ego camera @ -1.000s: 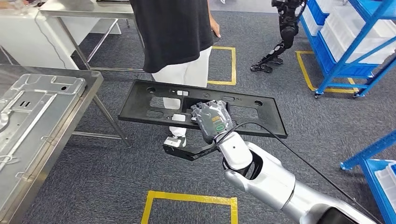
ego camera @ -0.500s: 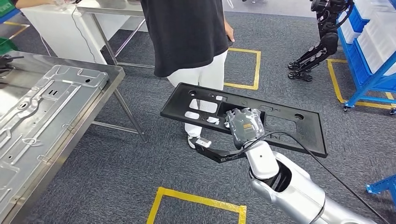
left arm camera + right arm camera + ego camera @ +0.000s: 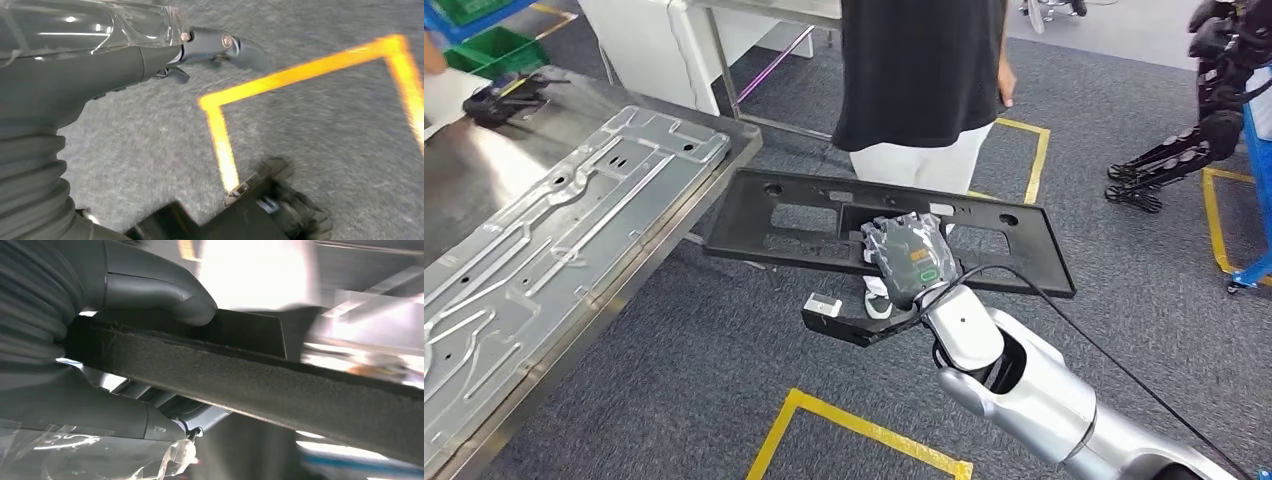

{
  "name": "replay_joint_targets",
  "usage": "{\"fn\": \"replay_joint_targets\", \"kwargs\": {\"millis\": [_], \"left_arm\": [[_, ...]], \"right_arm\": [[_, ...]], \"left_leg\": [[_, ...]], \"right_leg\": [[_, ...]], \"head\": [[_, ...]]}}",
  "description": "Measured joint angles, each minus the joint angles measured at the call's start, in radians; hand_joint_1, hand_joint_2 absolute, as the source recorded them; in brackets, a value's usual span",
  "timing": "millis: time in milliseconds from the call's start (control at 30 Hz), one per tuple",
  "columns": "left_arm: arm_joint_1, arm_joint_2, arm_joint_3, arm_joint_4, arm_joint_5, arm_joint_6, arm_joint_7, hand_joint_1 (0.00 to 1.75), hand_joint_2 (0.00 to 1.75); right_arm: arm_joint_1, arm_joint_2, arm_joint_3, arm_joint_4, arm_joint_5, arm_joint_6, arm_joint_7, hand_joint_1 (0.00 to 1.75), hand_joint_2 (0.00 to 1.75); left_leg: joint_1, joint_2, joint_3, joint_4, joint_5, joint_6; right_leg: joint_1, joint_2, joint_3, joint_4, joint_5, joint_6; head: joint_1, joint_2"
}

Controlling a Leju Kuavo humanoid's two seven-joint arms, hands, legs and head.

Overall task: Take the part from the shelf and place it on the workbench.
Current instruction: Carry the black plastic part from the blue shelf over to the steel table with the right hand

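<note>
The right hand (image 3: 907, 262), wrapped in clear plastic, grips the near edge of a long black panel (image 3: 824, 215) and holds it flat above the carpet; in the right wrist view the thumb (image 3: 160, 295) presses on top of the panel's edge. The left hand (image 3: 150, 55) hangs over the floor, holding nothing, its fingers held open. Compared with a moment ago the whole view has swung, so the steel worktop (image 3: 484, 180) now sits just beside the panel's far end. A person (image 3: 919, 80) stands right behind the panel. The robot is still carrying it, turning toward the worktop
</note>
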State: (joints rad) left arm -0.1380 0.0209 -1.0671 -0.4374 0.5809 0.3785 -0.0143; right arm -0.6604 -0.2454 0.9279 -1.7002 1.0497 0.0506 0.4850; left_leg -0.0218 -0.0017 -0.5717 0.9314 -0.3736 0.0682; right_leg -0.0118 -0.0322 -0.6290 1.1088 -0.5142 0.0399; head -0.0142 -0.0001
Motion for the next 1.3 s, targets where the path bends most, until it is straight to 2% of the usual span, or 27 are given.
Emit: {"fn": "replay_joint_targets", "kwargs": {"millis": [67,100,133,167,233,300,333,367,400,433,500,533,600,733,767,800,867,900,933,1000,1067,1133,1167,1200,1233,1267,1300], "left_arm": [[0.005,0.001,0.017,0.027,0.008,-0.013,-0.008,0.00,1.75],[0.010,0.001,0.024,0.039,0.011,-0.018,-0.009,0.00,1.75],[0.015,0.001,0.032,0.052,0.014,-0.023,-0.010,0.00,1.75],[0.021,0.002,0.038,0.064,0.015,-0.025,-0.010,0.00,1.75],[0.029,0.005,0.049,0.086,0.016,-0.028,-0.010,0.00,1.75],[0.033,0.009,0.058,0.106,0.016,-0.028,-0.010,0.00,1.75],[0.035,0.011,0.063,0.114,0.016,-0.028,-0.010,0.00,1.75],[0.039,0.012,0.067,0.121,0.016,-0.028,-0.009,0.00,1.75],[0.043,0.013,0.070,0.129,0.015,-0.028,-0.009,0.00,1.75],[0.046,0.014,0.073,0.134,0.014,-0.028,-0.009,0.00,1.75],[0.045,0.016,0.076,0.145,0.012,-0.028,-0.007,0.00,1.75],[0.042,0.017,0.077,0.149,0.010,-0.029,-0.006,0.00,1.75],[0.039,0.018,0.077,0.154,0.008,-0.030,-0.004,0.00,1.75],[0.040,0.018,0.077,0.157,0.007,-0.033,0.002,0.00,1.75],[0.041,0.018,0.077,0.161,0.005,-0.035,0.006,0.00,1.75],[0.041,0.019,0.078,0.165,0.003,-0.037,0.009,0.00,1.75],[0.041,0.022,0.078,0.174,-0.001,-0.042,0.011,0.00,1.75],[0.040,0.023,0.078,0.176,-0.002,-0.044,0.010,0.00,1.75],[0.039,0.025,0.078,0.177,-0.004,-0.045,0.009,0.00,1.75],[0.040,0.026,0.078,0.181,-0.006,-0.047,0.008,0.00,1.75],[0.041,0.026,0.077,0.183,-0.011,-0.049,0.007,0.00,1.75],[0.036,0.026,0.077,0.184,-0.018,-0.053,0.008,0.00,1.75],[0.033,0.026,0.077,0.185,-0.022,-0.054,0.010,0.00,1.75],[0.032,0.026,0.077,0.185,-0.025,-0.056,0.013,0.00,1.75],[0.032,0.026,0.077,0.185,-0.029,-0.057,0.016,0.00,1.75],[0.033,0.026,0.077,0.185,-0.031,-0.059,0.020,0.00,1.75],[0.034,0.026,0.077,0.185,-0.033,-0.060,0.022,0.00,1.75]], "right_arm": [[-0.013,0.016,0.014,0.025,-0.014,-0.011,-0.017,1.75,1.75],[-0.018,0.024,0.022,0.038,-0.021,-0.014,-0.025,1.75,1.75],[-0.025,0.033,0.028,0.051,-0.029,-0.017,-0.032,1.75,1.75],[-0.033,0.042,0.035,0.063,-0.036,-0.021,-0.036,1.75,1.75],[-0.052,0.058,0.047,0.084,-0.047,-0.031,-0.041,1.75,1.75],[-0.068,0.075,0.059,0.102,-0.055,-0.039,-0.044,1.75,1.75],[-0.073,0.082,0.065,0.109,-0.058,-0.041,-0.045,1.75,1.75],[-0.077,0.090,0.070,0.116,-0.060,-0.042,-0.045,1.75,1.75],[-0.082,0.098,0.075,0.122,-0.063,-0.042,-0.045,1.75,1.75],[-0.087,0.105,0.078,0.127,-0.065,-0.043,-0.045,1.75,1.75],[-0.097,0.118,0.085,0.137,-0.068,-0.044,-0.046,1.75,1.75],[-0.099,0.122,0.087,0.141,-0.069,-0.045,-0.047,1.75,1.75],[-0.101,0.125,0.090,0.146,-0.071,-0.045,-0.048,1.75,1.75],[-0.101,0.128,0.095,0.154,-0.075,-0.045,-0.048,1.75,1.75],[-0.101,0.133,0.101,0.159,-0.076,-0.045,-0.048,1.75,1.75],[-0.102,0.138,0.106,0.165,-0.077,-0.045,-0.049,1.75,1.75],[-0.106,0.148,0.115,0.176,-0.077,-0.045,-0.049,1.75,1.75],[-0.109,0.151,0.118,0.179,-0.077,-0.045,-0.049,1.75,1.75],[-0.111,0.153,0.120,0.183,-0.077,-0.045,-0.049,1.75,1.75],[-0.112,0.159,0.126,0.189,-0.078,-0.045,-0.049,1.75,1.75],[-0.116,0.164,0.131,0.194,-0.078,-0.045,-0.048,1.75,1.75],[-0.119,0.164,0.135,0.200,-0.080,-0.045,-0.046,1.75,1.75],[-0.118,0.164,0.137,0.204,-0.082,-0.045,-0.044,1.75,1.75],[-0.114,0.163,0.140,0.208,-0.084,-0.045,-0.043,1.75,1.75],[-0.110,0.163,0.142,0.212,-0.087,-0.046,-0.041,1.75,1.75],[-0.107,0.163,0.143,0.216,-0.088,-0.046,-0.039,1.75,1.75],[-0.106,0.163,0.144,0.218,-0.089,-0.046,-0.038,1.75,1.75]], "left_leg": [[0.005,-0.031,0.001,0.000,0.001,0.002],[0.007,-0.048,0.002,0.001,0.001,0.001],[0.009,-0.065,0.003,0.002,0.000,0.000],[0.013,-0.081,0.004,0.005,-0.002,-0.003],[0.018,-0.110,-0.001,0.018,-0.011,-0.016],[0.020,-0.134,-0.014,0.031,-0.018,-0.030],[0.022,-0.144,-0.020,0.033,-0.018,-0.036],[0.025,-0.154,-0.023,0.032,-0.017,-0.040],[0.026,-0.147,-0.027,0.036,-0.019,-0.045],[0.025,-0.124,-0.036,0.053,-0.029,-0.050],[0.023,-0.053,-0.085,0.150,-0.077,-0.060],[0.023,-0.029,-0.119,0.215,-0.106,-0.064],[0.024,-0.015,-0.165,0.300,-0.139,-0.067],[0.024,-0.013,-0.194,0.350,-0.148,-0.066],[0.023,-0.009,-0.179,0.314,-0.122,-0.063],[0.020,0.004,-0.147,0.246,-0.084,-0.056],[0.006,0.047,-0.066,0.080,-0.012,-0.037],[0.000,0.062,-0.048,0.046,-0.003,-0.030],[-0.005,0.064,-0.045,0.036,-0.004,-0.025],[-0.002,0.042,-0.038,0.028,-0.001,-0.020],[0.007,0.019,-0.024,0.014,0.003,-0.013],[0.011,-0.004,-0.016,0.009,0.005,-0.006],[0.011,-0.017,-0.015,0.010,0.004,-0.003],[0.012,-0.032,-0.014,0.010,0.003,-0.003],[0.012,-0.048,-0.014,0.011,0.002,-0.003],[0.014,-0.063,-0.014,0.014,0.001,-0.005],[0.016,-0.078,-0.013,0.017,-0.001,-0.007]], "right_leg": [[-0.001,0.023,-0.068,0.133,-0.050,0.005],[-0.001,0.025,-0.088,0.165,-0.050,0.006],[-0.003,0.026,-0.089,0.156,-0.031,0.008],[-0.005,0.031,-0.069,0.105,0.005,0.010],[-0.017,0.075,-0.006,-0.038,0.072,0.018],[-0.024,0.110,0.025,-0.109,0.089,0.016],[-0.021,0.109,0.026,-0.111,0.085,0.009],[-0.019,0.095,0.025,-0.110,0.085,0.000],[-0.018,0.083,0.026,-0.111,0.085,-0.008],[-0.018,0.071,0.027,-0.112,0.085,-0.015],[-0.014,0.047,0.029,-0.114,0.084,-0.025],[-0.011,0.036,0.030,-0.114,0.082,-0.028],[-0.008,0.022,0.031,-0.114,0.080,-0.031],[-0.006,0.007,0.032,-0.114,0.077,-0.032],[-0.005,-0.007,0.035,-0.114,0.074,-0.032],[-0.003,-0.021,0.039,-0.114,0.071,-0.032],[0.002,-0.049,0.050,-0.115,0.062,-0.028],[0.003,-0.057,0.054,-0.116,0.059,-0.024],[0.003,-0.066,0.058,-0.118,0.056,-0.019],[0.003,-0.077,0.067,-0.120,0.049,-0.009],[0.002,-0.043,0.059,-0.086,0.025,0.000],[0.002,0.009,0.004,0.026,-0.028,0.004],[0.002,0.020,-0.034,0.094,-0.052,0.005],[0.001,0.024,-0.065,0.142,-0.063,0.006],[0.000,0.026,-0.080,0.156,-0.054,0.008],[-0.001,0.028,-0.074,0.128,-0.026,0.009],[-0.003,0.036,-0.050,0.067,0.015,0.009]], "head": [[0.001,0.000],[0.001,0.000],[0.002,0.000],[0.002,0.000],[0.002,0.000],[0.002,0.000],[0.002,0.000],[0.002,0.000],[0.001,0.000],[-0.001,0.000],[-0.005,0.000],[-0.006,0.000],[-0.006,0.000],[-0.007,0.000],[-0.007,0.000],[-0.007,0.000],[-0.007,0.000],[-0.007,0.000],[-0.007,0.000],[-0.006,0.000],[-0.005,0.000],[-0.004,0.000],[-0.003,0.000],[-0.002,0.000],[-0.002,0.000],[-0.002,0.000],[-0.002,0.000]]}}
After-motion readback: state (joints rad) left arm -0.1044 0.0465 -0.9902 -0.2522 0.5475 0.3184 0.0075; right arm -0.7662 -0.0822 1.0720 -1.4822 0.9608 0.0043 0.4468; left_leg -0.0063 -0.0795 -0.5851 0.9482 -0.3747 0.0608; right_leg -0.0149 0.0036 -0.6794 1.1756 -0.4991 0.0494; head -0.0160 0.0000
